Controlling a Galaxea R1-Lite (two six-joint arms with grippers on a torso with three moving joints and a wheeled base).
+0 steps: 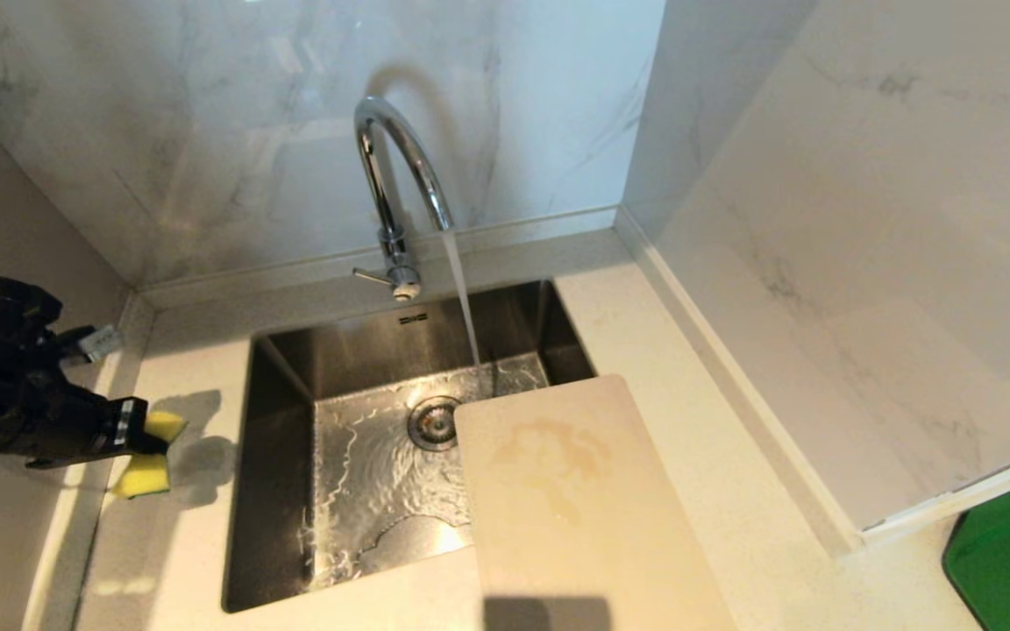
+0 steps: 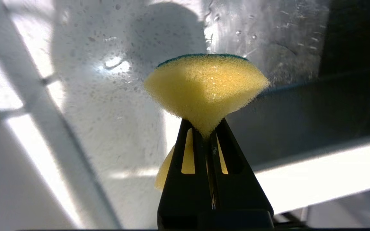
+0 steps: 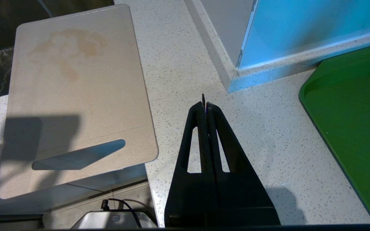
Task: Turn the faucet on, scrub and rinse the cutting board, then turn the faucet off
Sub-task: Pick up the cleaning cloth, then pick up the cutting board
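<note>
The left gripper [image 2: 208, 133] fingers squeeze a soft yellow sponge [image 2: 206, 85]; the thin, stiff, beige plastic cutting board [image 1: 579, 491], lower middle, looks slippery, so hold its edge.

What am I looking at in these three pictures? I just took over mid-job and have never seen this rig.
It is a two-armed robot at a kitchen sink. The wide picture comes from its head; the other two from cameras on each wrist. The faucet is running. The cutting board, stained, lies on the counter with one end over the basin. The left gripper, left of the sink, is shut on a yellow sponge. The right gripper is shut and empty above the counter, between the cutting board and a green tray.
</note>
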